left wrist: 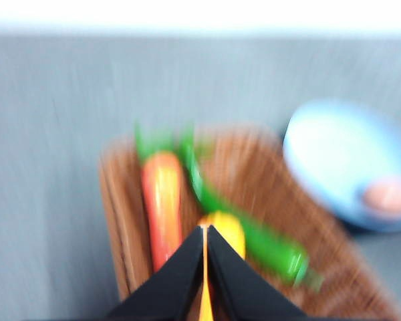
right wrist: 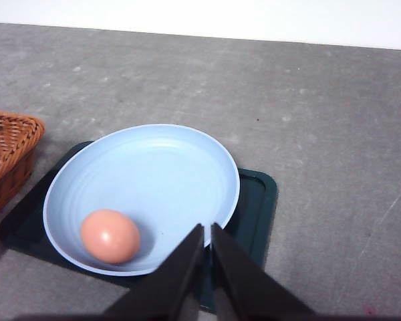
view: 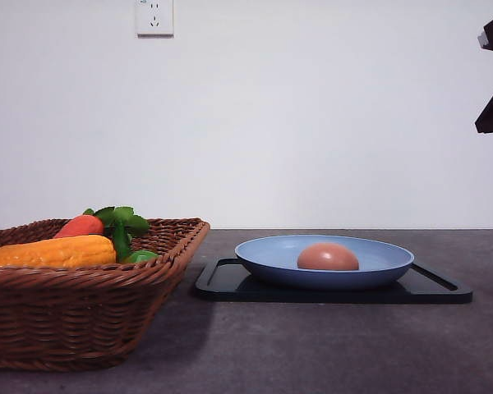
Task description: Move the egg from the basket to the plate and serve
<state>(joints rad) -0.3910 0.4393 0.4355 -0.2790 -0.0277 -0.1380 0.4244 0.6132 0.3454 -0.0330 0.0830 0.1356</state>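
- The egg (view: 328,257) lies inside the light-blue plate (view: 271,250), apart from both sets of jaws and held by neither.
- The plate sits on a flat black tray (view: 230,283), which rests on the grey tabletop (view: 312,353).
- In the right wrist view the right gripper (right wrist: 207,231) hangs off to the right of the plate, its jaws drawn together to a thin slit with nothing between them.
- From those jaws the egg (right wrist: 109,235) lies off to one side, down in the plate's (right wrist: 160,167) hollow, close to the rim and well clear of the fingertips.
- A corner of the wicker basket (right wrist: 10,144) shows beside the tray (right wrist: 257,200), farther from the right jaws than the egg is.
- In the left wrist view, which is blurred, the left gripper (left wrist: 206,231) hangs over the basket (left wrist: 254,174), jaws closed to a narrow line and empty.
- Beneath and just beyond the left jaws lie a carrot (left wrist: 162,200) with green leaves, a yellow-orange vegetable (left wrist: 227,231) and a green one (left wrist: 267,247).
- The plate (left wrist: 334,154) with the egg (left wrist: 387,197) shows well off to the side of the left jaws.
- In the front view the basket (view: 82,316) stands beside the tray, its rim near the tray's edge.
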